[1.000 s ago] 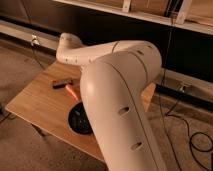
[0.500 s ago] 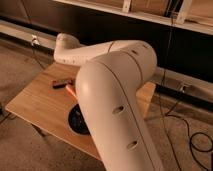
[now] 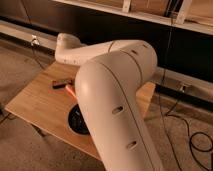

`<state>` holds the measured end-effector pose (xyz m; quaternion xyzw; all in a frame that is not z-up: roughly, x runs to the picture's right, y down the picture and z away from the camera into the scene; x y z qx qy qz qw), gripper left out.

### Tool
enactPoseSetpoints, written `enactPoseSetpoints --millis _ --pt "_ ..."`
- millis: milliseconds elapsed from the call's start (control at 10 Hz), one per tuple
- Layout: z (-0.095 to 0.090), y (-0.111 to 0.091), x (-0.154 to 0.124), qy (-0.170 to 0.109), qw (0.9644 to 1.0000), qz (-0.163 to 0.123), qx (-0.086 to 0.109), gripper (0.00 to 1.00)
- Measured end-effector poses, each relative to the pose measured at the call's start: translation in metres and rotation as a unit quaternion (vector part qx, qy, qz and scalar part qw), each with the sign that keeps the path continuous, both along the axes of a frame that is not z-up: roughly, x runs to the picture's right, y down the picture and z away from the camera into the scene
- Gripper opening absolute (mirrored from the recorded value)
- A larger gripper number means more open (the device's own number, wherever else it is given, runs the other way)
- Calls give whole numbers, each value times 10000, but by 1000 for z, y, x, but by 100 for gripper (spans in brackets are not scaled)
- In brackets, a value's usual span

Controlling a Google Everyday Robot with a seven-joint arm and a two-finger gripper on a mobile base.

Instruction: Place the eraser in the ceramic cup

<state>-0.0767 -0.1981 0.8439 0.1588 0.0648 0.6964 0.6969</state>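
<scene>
Fingers: hidden from where I stand; the gripper is somewhere behind the big white arm (image 3: 117,95), so I cannot tell how it is set.
Eraser: not to be seen; if it is on the wooden table (image 3: 35,106), the arm covers it.
Frying pan: glossy black, near the table's front edge (image 3: 77,120), its right half behind the arm.
Nearby: a small dark flat bar (image 3: 60,83) and the pan's orange-red handle (image 3: 70,90), close together.
Handling, by my guess: an eraser is light, slightly yielding and grippy, not fragile; pinch it across its short sides.
Care: the cup is hard, slick and breakable, so release low over the rim.
</scene>
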Motion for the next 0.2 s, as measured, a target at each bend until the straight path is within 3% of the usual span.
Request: enactPoseSetpoints --millis 200 --pt "0 0 -2 -7 10000 -7 0 0"
